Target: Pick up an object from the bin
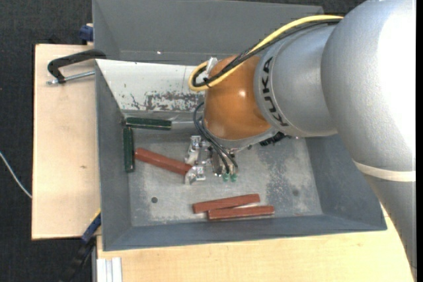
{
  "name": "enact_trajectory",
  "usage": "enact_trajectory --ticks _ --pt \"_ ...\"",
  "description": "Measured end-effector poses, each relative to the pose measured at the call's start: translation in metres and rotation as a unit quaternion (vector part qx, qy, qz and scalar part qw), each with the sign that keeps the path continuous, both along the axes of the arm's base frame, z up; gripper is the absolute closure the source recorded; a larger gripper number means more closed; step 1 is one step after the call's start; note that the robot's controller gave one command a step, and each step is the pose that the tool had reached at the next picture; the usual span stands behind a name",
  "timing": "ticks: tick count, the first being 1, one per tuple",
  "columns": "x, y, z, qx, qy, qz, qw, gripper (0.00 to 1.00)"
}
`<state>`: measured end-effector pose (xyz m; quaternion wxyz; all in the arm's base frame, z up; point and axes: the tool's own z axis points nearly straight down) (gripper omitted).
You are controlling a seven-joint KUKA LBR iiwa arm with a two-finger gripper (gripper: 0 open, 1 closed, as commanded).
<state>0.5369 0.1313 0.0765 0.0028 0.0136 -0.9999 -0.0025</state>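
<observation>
In the grey metal bin [112,208], near the middle of the floor: a red-brown stick [158,160], long and slim, lying aslant. Left end toward the left wall, right end just beside the gripper [196,158]. Nearest of the bin's things to it.

Reaching in from the right: a broad silver arm [357,76], bent down over the bin's centre. Then an orange cover [231,102] with a yellow cable [291,26] looped over it. Then small metal fingers [196,174] pointing at the floor, spread apart, with nothing seen clamped between them.

Elsewhere: two more red-brown sticks [228,203] side by side along the front edge, and dark green sticks [149,122] forming an L near the back-left corner.

Hard to tell whether the lower fingertip touches the stick's end. Floor beneath the orange cover hidden. Arm cut off at the right.
</observation>
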Motion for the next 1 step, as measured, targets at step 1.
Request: enact_trajectory --ticks 1 --pt "0.0001 -0.0001 0.0000 0.000 -0.0001 0.000 1.0000 1.00"
